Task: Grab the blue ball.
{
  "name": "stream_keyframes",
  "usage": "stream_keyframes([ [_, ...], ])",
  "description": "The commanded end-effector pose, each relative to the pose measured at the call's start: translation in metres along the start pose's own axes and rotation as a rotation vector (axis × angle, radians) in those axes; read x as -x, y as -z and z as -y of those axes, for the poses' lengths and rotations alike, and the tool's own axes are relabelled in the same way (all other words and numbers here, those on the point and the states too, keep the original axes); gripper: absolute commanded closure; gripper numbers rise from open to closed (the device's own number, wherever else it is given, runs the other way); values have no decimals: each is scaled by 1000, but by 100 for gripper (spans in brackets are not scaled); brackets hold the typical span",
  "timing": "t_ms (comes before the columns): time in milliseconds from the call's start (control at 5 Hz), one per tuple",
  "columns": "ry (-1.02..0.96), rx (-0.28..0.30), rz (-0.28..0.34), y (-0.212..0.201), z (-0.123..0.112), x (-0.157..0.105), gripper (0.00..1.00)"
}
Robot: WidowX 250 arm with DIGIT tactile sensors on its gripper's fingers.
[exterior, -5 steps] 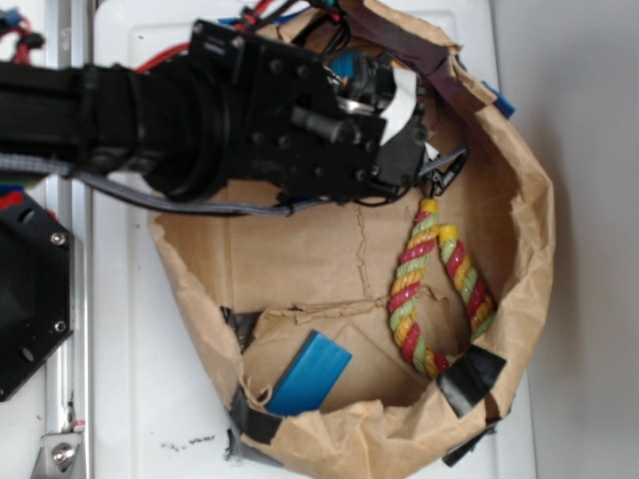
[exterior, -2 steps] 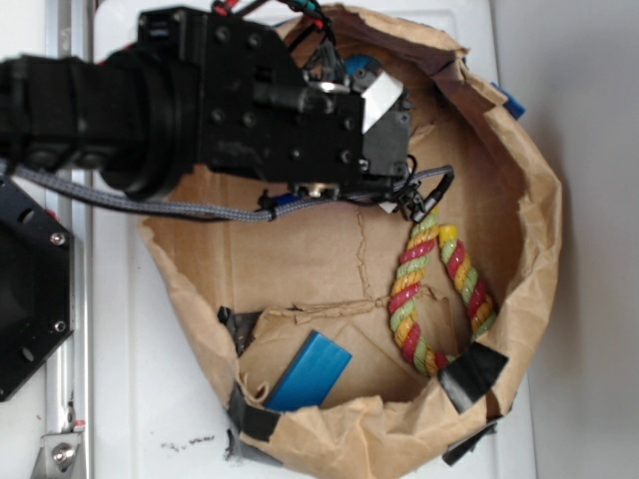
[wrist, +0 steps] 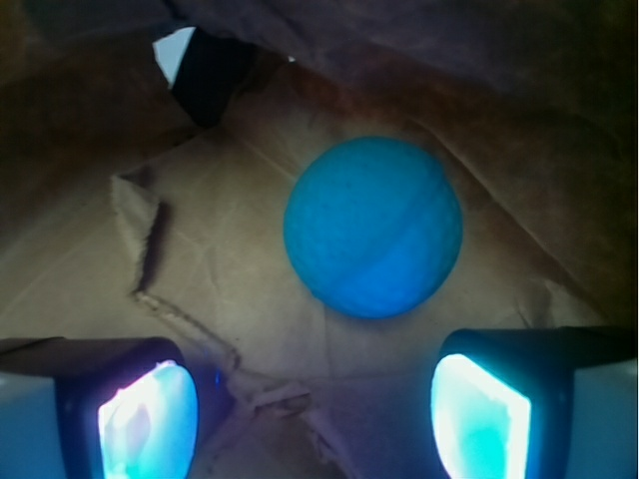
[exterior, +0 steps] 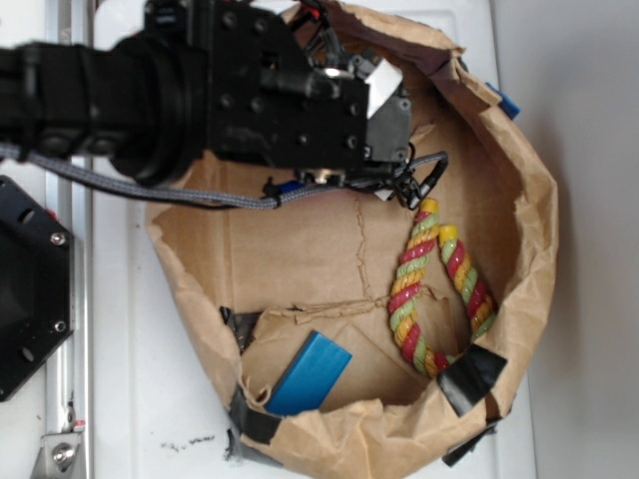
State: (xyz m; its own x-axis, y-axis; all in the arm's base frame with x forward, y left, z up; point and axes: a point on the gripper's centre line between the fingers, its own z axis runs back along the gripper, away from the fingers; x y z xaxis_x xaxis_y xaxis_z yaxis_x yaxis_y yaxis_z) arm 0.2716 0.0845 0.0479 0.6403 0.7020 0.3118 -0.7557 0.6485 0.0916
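The end effector (wrist: 315, 419) is wide open and holds nothing; in the wrist view its two pads (wrist: 145, 429) glow at the lower corners with a broad gap between them. The blue ball (wrist: 372, 227) rests on the crumpled brown paper just beyond that gap, clear of both pads. In the exterior view the black arm (exterior: 180, 90) reaches into the far left part of the paper bag (exterior: 519, 249) on the white tabletop (exterior: 130, 379), hiding the ball. A rope toy (exterior: 439, 289) lies at the bag's right, a flat blue block (exterior: 310, 374) at its near side.
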Motion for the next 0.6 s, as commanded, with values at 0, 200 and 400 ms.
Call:
stream_keyframes([
  [0,-79,-43,39,-2,1,-21,0],
  [200,-100,-56,52,3,2,-27,0],
  [400,-126,-78,65,9,3,-33,0],
])
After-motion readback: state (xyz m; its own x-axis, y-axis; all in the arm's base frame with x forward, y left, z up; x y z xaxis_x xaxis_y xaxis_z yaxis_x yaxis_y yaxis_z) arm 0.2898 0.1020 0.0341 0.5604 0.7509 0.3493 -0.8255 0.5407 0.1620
